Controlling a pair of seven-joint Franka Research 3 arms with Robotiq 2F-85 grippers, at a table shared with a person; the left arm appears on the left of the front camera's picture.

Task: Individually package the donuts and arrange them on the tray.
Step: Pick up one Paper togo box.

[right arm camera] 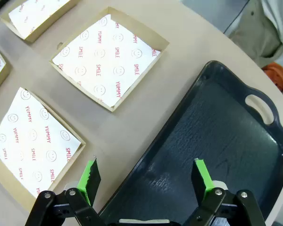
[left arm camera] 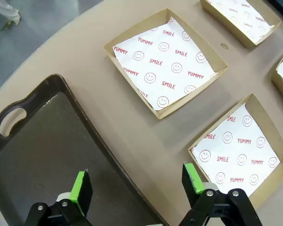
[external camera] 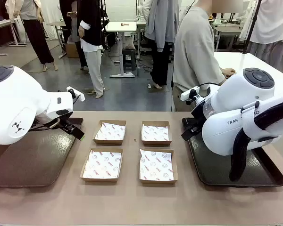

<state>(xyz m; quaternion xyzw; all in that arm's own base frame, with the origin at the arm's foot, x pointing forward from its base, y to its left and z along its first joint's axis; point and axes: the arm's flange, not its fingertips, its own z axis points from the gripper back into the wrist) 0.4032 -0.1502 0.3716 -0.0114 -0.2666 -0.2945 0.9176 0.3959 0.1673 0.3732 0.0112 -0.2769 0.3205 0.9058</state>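
A: Starting with the left gripper (left arm camera: 137, 181)?
B: Spread wide, pinching nothing. Hanging astride the inner rim of the brown tray (left arm camera: 37, 92), one green pad (left arm camera: 80, 186) above the tray floor and the other above the table (left arm camera: 146, 136), just beside a lined box (left arm camera: 220, 123).
A: And the right gripper (right arm camera: 146, 170)?
B: Spread wide too, pinching nothing. Poised across the edge of the dark tray (right arm camera: 212, 70), one pad over the tray, one over the table beside another lined box (right arm camera: 59, 121).
A: Layout of the boxes (external camera: 110, 121)?
B: Four, open, set two by two between the trays, lined with white paper printed "SMILE" and "YUMMY" in red.
A: The trays?
B: Flat on the table, brown at the robot's left, dark at its right.
A: Anybody across?
B: Standing beyond the dark tray in a grey top, one hand (external camera: 226, 72) at a white table's edge.
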